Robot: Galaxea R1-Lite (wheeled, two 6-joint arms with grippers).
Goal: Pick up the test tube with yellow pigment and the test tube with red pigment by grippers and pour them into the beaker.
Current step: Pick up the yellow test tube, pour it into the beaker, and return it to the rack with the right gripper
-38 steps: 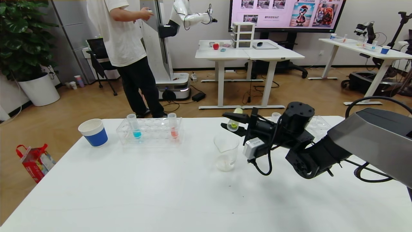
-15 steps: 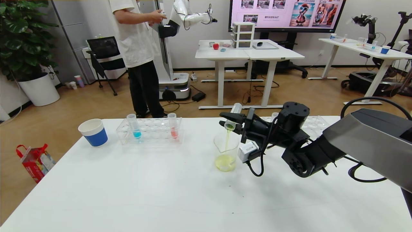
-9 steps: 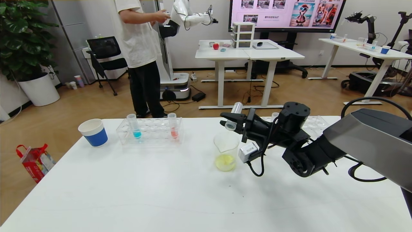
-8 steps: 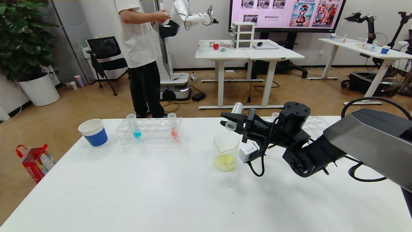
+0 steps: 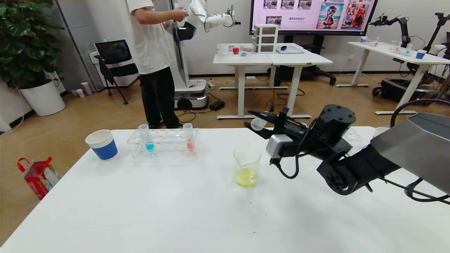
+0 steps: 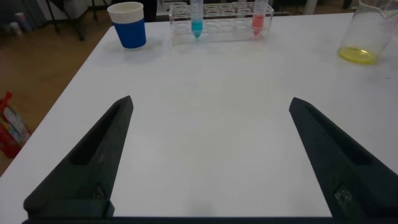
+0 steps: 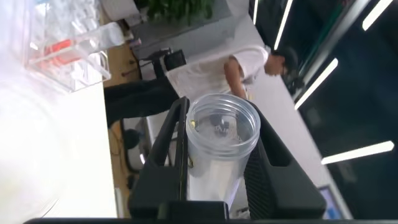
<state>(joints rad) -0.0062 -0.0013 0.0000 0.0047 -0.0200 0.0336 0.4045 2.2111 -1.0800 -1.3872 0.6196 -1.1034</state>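
Note:
My right gripper (image 5: 255, 122) is shut on the test tube with yellow pigment (image 5: 258, 123), which lies almost level above and to the right of the beaker (image 5: 247, 165). In the right wrist view the tube (image 7: 221, 155) looks drained, with only yellow drops at its mouth, between the gripper (image 7: 219, 115) fingers. The beaker holds a shallow layer of yellow liquid. The test tube with red pigment (image 5: 189, 139) stands upright in the clear rack (image 5: 165, 144). My left gripper (image 6: 211, 101) hangs open over bare table, facing the red tube (image 6: 260, 17) and the beaker (image 6: 364, 34).
A tube of cyan liquid (image 5: 147, 138) stands in the same rack. A blue-and-white paper cup (image 5: 102, 144) sits left of the rack. A second clear rack (image 5: 351, 134) lies behind my right arm. A person (image 5: 154, 63) stands beyond the table's far edge.
The yellow stream into the beaker has stopped. My right gripper has risen, turning the emptied tube toward level.

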